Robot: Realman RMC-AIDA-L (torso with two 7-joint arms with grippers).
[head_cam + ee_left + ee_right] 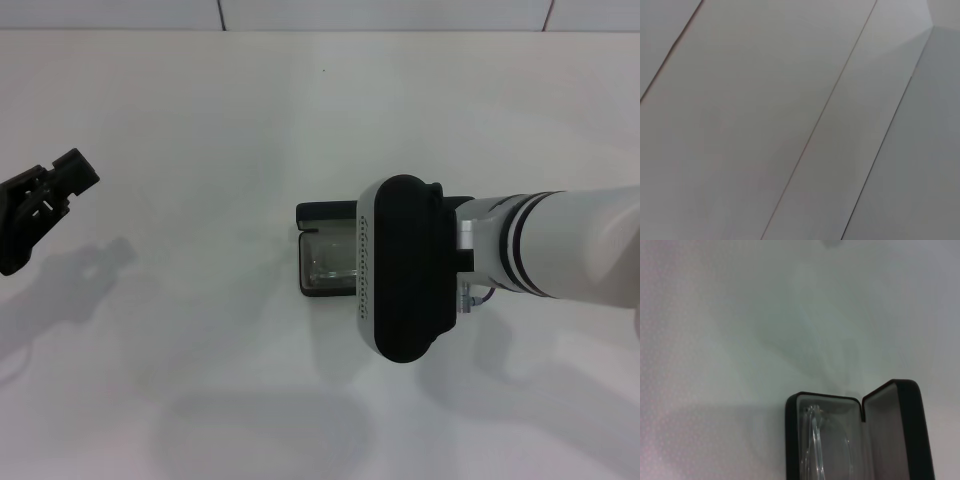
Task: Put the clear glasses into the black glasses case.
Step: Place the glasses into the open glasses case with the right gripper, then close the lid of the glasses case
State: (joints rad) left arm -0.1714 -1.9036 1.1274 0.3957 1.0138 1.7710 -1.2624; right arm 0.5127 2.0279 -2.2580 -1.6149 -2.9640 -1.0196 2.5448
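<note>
The black glasses case [318, 212] lies open at the table's middle, its grey lining showing. The clear glasses [328, 266] rest inside its lower half. My right arm reaches in from the right, and its black wrist housing [400, 268] hangs over the case's right part and hides it. The right wrist view shows the open case [892, 425] with its lid tilted up and the clear glasses [816, 447] lying in the tray. My left gripper [62, 182] is parked at the far left, well away from the case.
The case lies on a white table [200, 130]. A tiled wall edge [380, 15] runs along the back. The left wrist view shows only pale panels with thin seams [815, 125].
</note>
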